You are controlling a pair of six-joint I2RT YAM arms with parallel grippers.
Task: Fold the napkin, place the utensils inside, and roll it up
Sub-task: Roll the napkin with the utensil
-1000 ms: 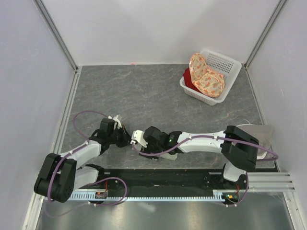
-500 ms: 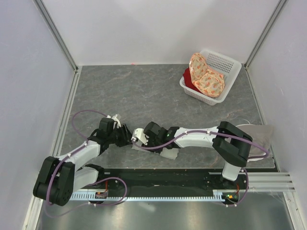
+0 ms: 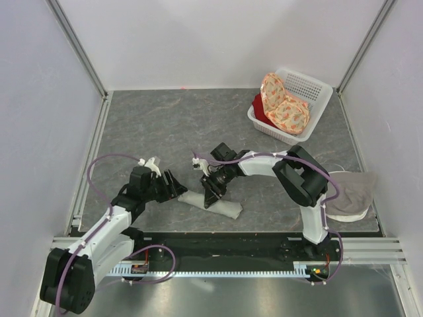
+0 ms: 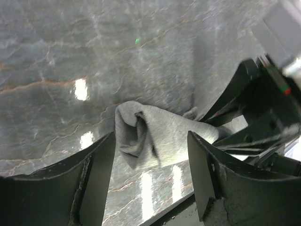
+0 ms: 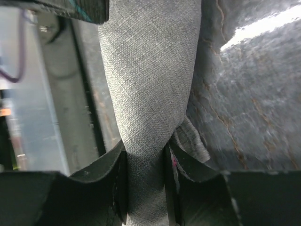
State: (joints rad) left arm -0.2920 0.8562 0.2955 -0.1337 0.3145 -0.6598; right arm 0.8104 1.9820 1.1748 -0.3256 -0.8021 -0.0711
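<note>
My right arm has swung round since a second ago, so the rolled napkin (image 3: 225, 208) is now lying uncovered on the table (image 3: 165, 125), close to its near edge. My right gripper (image 5: 145, 162) is pinching the napkin about midway along, its fingers nearly closed with the cloth squeezed between them. My left gripper (image 4: 150, 141) is hovering wide open and holding nothing at the roll's left end, the coiled end showing between its fingers; I cannot tell whether they are touching it.
</note>
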